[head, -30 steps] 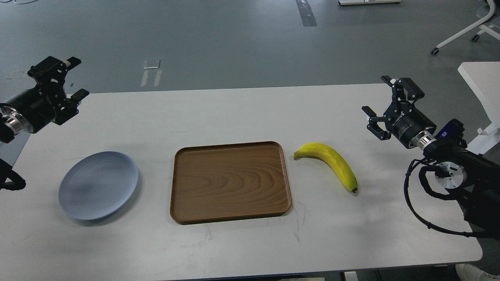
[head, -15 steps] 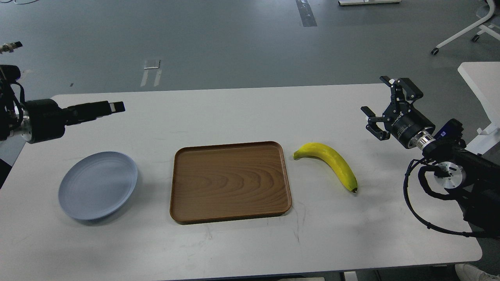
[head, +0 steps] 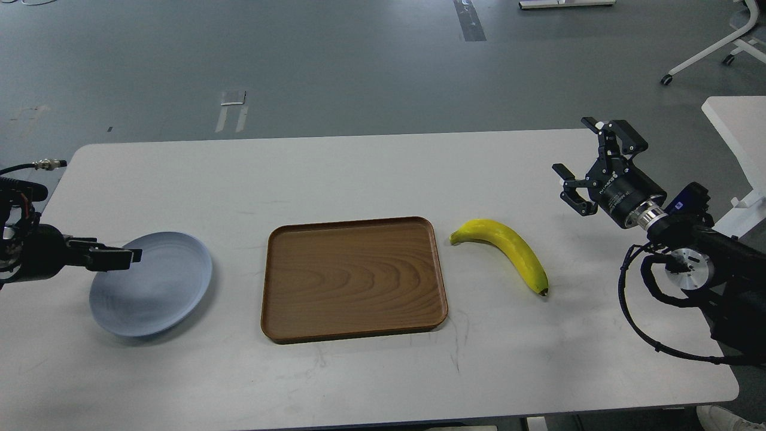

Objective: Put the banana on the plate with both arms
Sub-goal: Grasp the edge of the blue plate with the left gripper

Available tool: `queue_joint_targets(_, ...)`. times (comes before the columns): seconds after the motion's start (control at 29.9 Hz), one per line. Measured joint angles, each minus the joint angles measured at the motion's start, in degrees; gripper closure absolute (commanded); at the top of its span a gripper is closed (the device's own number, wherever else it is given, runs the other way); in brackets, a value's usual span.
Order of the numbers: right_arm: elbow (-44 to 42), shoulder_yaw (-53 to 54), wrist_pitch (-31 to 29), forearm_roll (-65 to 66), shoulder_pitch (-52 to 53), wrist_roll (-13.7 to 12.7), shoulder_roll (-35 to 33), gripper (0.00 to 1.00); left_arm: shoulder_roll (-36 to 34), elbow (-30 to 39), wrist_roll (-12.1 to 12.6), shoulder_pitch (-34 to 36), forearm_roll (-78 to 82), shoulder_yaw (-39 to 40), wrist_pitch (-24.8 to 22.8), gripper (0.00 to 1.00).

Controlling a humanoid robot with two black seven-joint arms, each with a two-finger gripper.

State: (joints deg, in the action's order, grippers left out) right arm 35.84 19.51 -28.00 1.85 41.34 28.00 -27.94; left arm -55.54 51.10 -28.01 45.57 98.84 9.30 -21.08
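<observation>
Head view. White table [head: 371, 179] carries 3 items in a row. Pale blue-grey plate [head: 161, 287] at left, bare. Brown wood-grain tray [head: 353, 278] in the middle. Yellow banana [head: 505, 251] lies on the tabletop just right of the tray, apart from it, greenish stem toward the tray, dark tip toward the near right.

Left gripper [head: 122, 258] seen edge-on over the plate's left rim; fingers not separable, so its opening cannot be told. Right gripper [head: 589, 158] hovers right of the banana, fingers spread wide, holding nothing.
</observation>
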Motion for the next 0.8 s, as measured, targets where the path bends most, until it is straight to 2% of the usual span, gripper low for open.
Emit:
queue_joint_targets(0.3, 0.0, 0.0, 0.0, 0.0, 0.0, 0.0, 0.1, 0.0, 1.5, -6.1, 0.0, -2.8, -1.4, -0.9, 1.0, 0.06)
queue_joint_targets(0.5, 0.0, 0.0, 0.0, 0.1, 0.0, 0.0, 0.1, 0.0, 2.8, -8.7, 0.0, -5.2, -5.6, -0.9, 0.9, 0.13)
queue_joint_targets(0.7, 0.0, 0.0, 0.0, 0.1, -0.1, 0.0, 0.1, 0.0, 3.1, -9.1, 0.0, -5.6, -7.5, -0.9, 0.8, 0.3)
queue_joint_targets(0.8, 0.1, 0.0, 0.0, 0.2, -0.3, 0.0, 0.1, 0.0, 3.2, -9.1, 0.0, -5.7, -7.6, -0.9, 0.8, 0.44)
